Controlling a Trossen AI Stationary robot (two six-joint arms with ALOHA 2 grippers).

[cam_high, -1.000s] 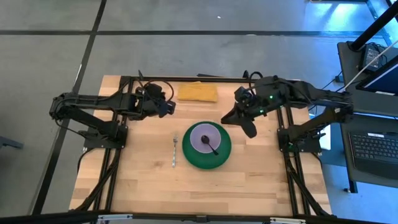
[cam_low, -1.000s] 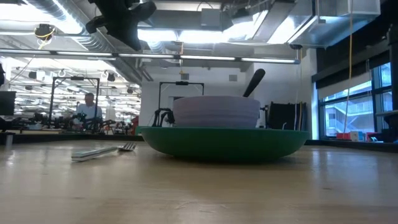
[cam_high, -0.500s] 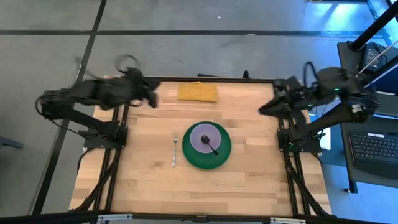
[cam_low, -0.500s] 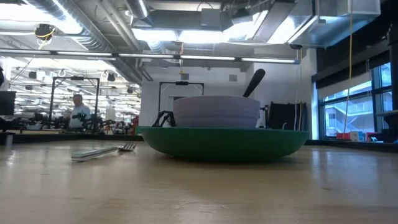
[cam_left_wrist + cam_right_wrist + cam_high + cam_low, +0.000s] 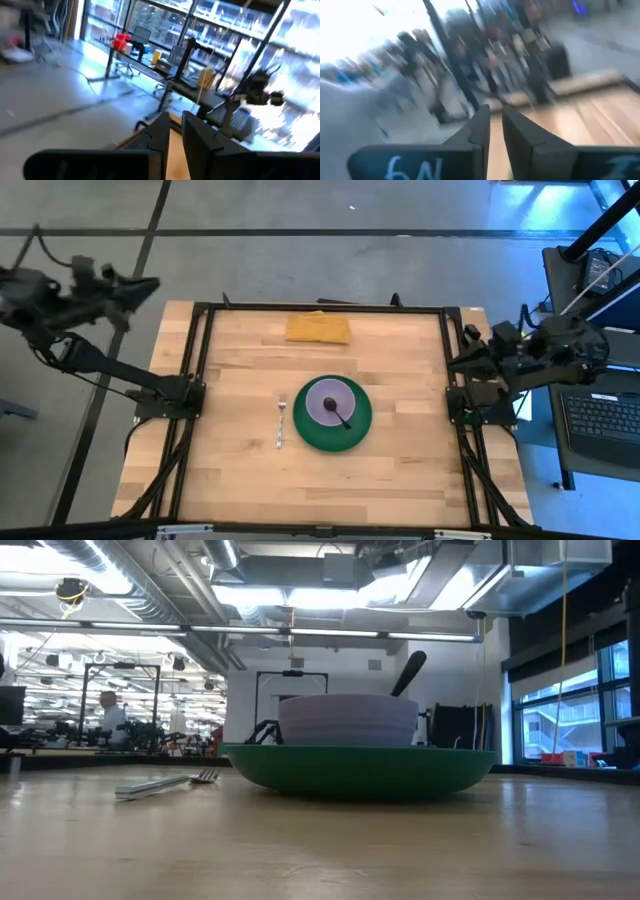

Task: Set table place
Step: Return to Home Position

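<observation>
The green plate [image 5: 332,430] lies flat at the middle of the table [image 5: 400,480]. The lilac bowl [image 5: 328,398] stands in it, and the dark-bowled spoon [image 5: 342,416] lies in the bowl. In the low view its handle [image 5: 408,672] leans up over the bowl's rim [image 5: 347,720]. The fork [image 5: 281,422] lies flat on the wood just left of the plate. My left gripper [image 5: 148,283] is shut and empty, high beyond the table's far-left corner. My right gripper [image 5: 453,364] is shut and empty at the table's right edge.
A yellow folded cloth [image 5: 318,328] lies at the table's far edge, behind the plate. A black frame [image 5: 196,395] runs along the table's left and right sides. A desk with a laptop [image 5: 605,415] stands right of the table. A person [image 5: 112,715] shows far off in the room.
Both arms have swung back from above the table's far middle. My left gripper has gone out past the left edge, and my right gripper has gone to the right edge. The plate, bowl, spoon and fork have kept still.
</observation>
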